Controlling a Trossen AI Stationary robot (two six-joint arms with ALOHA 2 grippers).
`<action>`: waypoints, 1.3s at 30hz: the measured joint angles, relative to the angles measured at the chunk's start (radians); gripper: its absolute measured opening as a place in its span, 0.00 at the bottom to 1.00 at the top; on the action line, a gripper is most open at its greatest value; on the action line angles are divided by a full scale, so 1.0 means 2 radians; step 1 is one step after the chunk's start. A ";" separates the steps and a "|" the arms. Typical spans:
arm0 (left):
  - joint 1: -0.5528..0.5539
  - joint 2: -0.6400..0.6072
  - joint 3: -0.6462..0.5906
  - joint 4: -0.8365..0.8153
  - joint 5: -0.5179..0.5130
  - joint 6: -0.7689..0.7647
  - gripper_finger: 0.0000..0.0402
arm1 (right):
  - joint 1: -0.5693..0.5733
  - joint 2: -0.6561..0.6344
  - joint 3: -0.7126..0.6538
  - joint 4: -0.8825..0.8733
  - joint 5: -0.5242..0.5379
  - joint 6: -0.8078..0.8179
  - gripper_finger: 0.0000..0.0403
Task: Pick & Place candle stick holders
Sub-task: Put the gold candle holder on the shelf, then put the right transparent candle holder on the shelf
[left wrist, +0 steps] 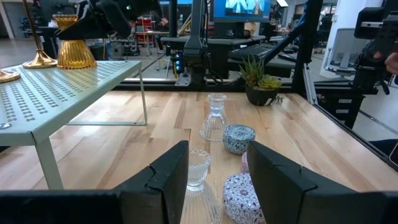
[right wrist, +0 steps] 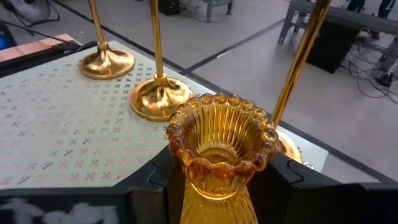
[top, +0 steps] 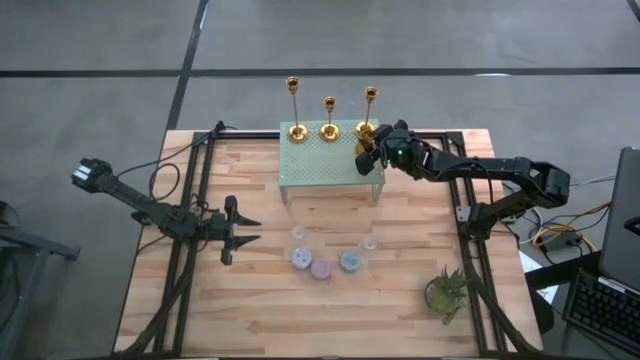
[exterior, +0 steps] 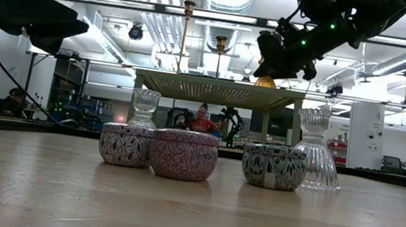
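Three gold candlesticks [top: 329, 118] stand along the far edge of the green shelf [top: 320, 160]. Right end effector [top: 368, 158] is clamped on an amber holder [right wrist: 217, 152] beside the rightmost candlestick. Left end effector [top: 243, 230], fingers apart, hovers over the desk [top: 400, 300] well short of the shelf.

In the right wrist view the three gold candlesticks [right wrist: 158, 93] lose their stems and cups off the frame, and the nearest one's base is mostly hidden behind the amber glass holder [right wrist: 219, 155], whose own foot is cut off too. From the low view, the right end effector [exterior: 283, 61] blocks all but a sliver of that amber holder. The left wrist view crops one candlestick base [left wrist: 7, 76] at the edge.
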 joint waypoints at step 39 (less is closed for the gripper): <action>0.000 0.000 0.000 0.000 0.000 0.000 0.42 | 0.016 -0.064 0.000 0.006 -0.045 -0.009 0.75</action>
